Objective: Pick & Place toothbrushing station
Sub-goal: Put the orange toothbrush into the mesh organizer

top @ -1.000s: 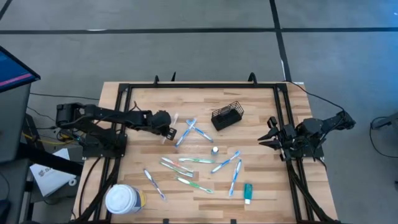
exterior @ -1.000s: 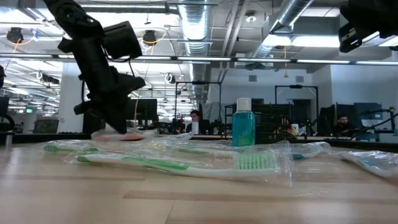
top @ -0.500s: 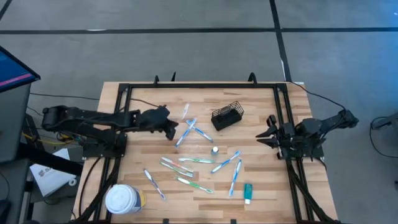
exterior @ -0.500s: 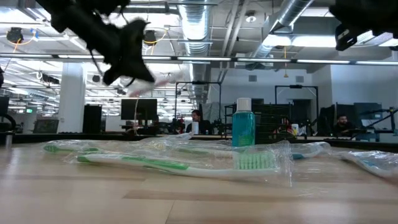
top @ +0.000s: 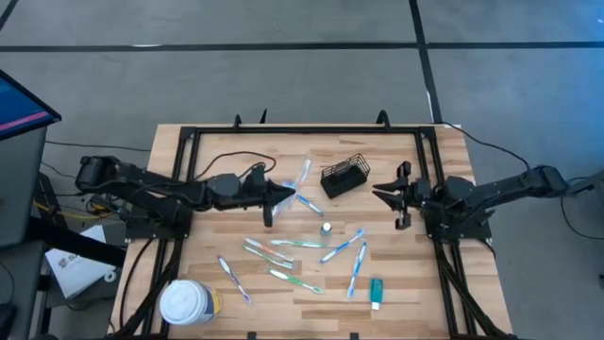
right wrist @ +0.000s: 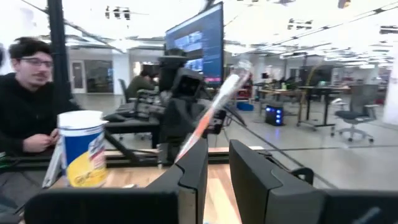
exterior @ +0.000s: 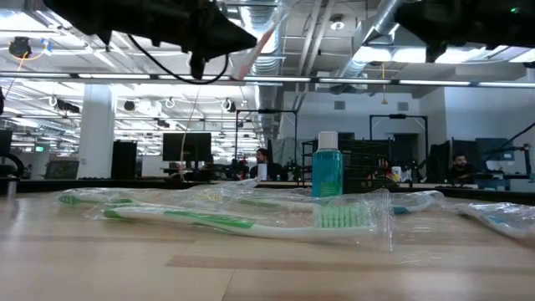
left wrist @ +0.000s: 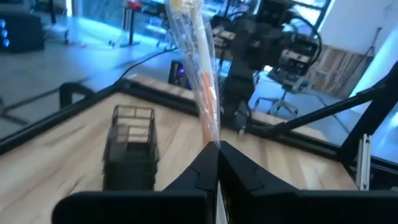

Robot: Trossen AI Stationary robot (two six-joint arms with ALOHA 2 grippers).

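The black wire-mesh caddy (top: pixel 344 177) stands on its base at the table's far middle; it also shows in the left wrist view (left wrist: pixel 130 146). My left gripper (top: pixel 280 195) is just left of it, above the table, shut on a wrapped toothbrush (top: pixel 303 174) with a pink-orange handle (left wrist: pixel 202 74). My right gripper (top: pixel 394 195) is open and empty, right of the caddy. Several wrapped toothbrushes (top: pixel 297 244) lie flat on the table's middle, and a teal tube (top: pixel 376 292) lies near the front edge. My left gripper pinches the wrapped toothbrush (left wrist: pixel 211 134) partway along its handle between its two fingers. The fingers reach roughly level from the table's left and lie across the brush. The brush is lifted clear of the table and sticks out past the fingertips, slanting up toward the caddy.
A white-lidded yellowish tub (top: pixel 187 302) stands at the near left corner. A small bottle with a white cap (top: pixel 326 228) stands among the brushes. A black frame (top: pixel 307 130) rims the table. People sit in the room beyond, one showing in the right wrist view (right wrist: pixel 28 99).
My left gripper has risen from the table with the wrapped toothbrush and gone toward the table's right, up to the caddy; the brush is now lifted clear. My right gripper has moved toward the table's left, closer to the caddy.
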